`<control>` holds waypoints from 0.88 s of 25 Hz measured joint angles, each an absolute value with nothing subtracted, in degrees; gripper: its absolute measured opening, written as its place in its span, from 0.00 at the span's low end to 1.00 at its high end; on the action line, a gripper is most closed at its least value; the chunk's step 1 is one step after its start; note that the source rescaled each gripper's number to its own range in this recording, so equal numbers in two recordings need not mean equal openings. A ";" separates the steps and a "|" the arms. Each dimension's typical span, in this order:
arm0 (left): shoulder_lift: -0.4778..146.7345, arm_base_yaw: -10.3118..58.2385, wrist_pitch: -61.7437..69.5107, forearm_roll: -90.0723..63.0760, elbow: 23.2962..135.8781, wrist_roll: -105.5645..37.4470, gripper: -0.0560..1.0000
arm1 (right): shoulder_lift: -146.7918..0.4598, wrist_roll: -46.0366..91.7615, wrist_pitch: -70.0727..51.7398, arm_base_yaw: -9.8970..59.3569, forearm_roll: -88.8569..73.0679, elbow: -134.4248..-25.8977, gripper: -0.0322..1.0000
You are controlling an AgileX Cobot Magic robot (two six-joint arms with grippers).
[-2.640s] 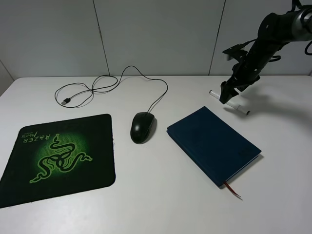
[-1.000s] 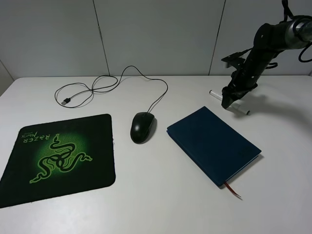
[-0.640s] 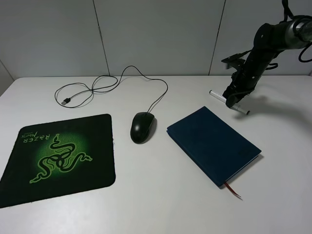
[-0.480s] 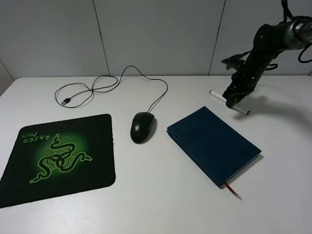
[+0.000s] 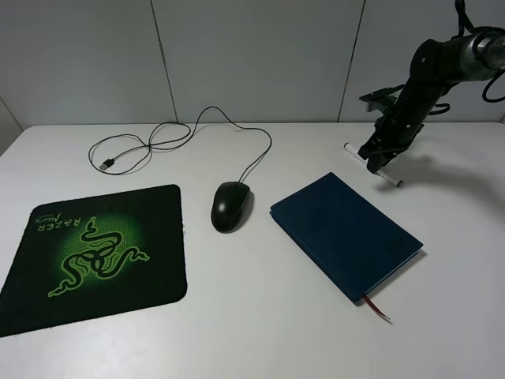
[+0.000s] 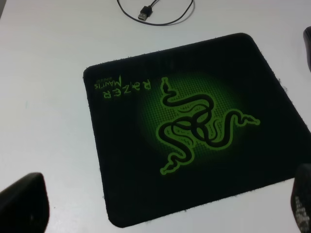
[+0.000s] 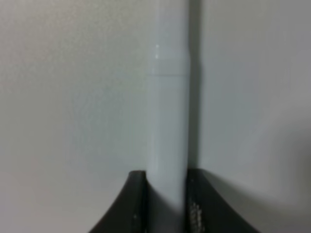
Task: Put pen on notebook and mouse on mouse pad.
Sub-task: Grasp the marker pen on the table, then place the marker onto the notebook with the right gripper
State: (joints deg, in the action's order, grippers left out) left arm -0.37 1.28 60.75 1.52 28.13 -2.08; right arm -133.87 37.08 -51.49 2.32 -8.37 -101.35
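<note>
From the high camera, we see the right gripper [image 5: 374, 160] clamped on the white pen [image 5: 391, 178], just beyond the notebook [image 5: 346, 234]. The pen's long axis runs diagonally, far-left to near-right. On the left wrist camera, the left gripper [image 6: 160, 213] is spread wide above the mouse pad [image 6: 194, 126]. On the right wrist camera, the pen [image 7: 167, 121] points straight out from the closed jaws.

Mouse pad [image 6: 126, 160] lettering [image 6: 127, 86]: green "RAZER", with "MANTIS" beside it.
Smaller line by it: too small to read.
Logo [image 6: 204, 124]: green three-snake emblem.
</note>
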 joint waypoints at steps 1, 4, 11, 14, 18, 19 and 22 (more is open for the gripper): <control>-0.37 1.28 60.75 1.52 28.13 -2.08 1.00 | -133.81 37.02 -51.54 2.32 -8.37 -101.35 0.05; -0.37 1.28 60.75 1.52 28.13 -2.08 1.00 | -133.48 36.33 -52.43 2.32 -8.37 -101.35 0.05; -0.37 1.28 60.75 1.52 28.13 -2.08 1.00 | -131.91 34.73 -54.33 2.32 -7.60 -101.35 0.05; -0.37 1.28 60.75 1.52 28.13 -2.08 1.00 | -130.65 33.03 -55.32 2.32 -7.25 -101.30 0.05; -0.37 1.28 60.75 1.52 28.13 -2.08 1.00 | -128.18 29.95 -58.43 2.32 -7.24 -101.30 0.05; -0.37 1.28 60.75 1.52 28.13 -2.08 1.00 | -127.65 29.08 -59.56 2.32 -7.24 -101.30 0.05; -0.37 1.28 60.75 1.52 28.13 -2.08 1.00 | -126.15 26.42 -63.03 2.32 -7.24 -101.30 0.05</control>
State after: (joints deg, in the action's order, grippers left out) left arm -0.37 1.28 60.75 1.52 28.13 -2.08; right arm -126.15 26.42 -63.03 2.32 -7.24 -101.30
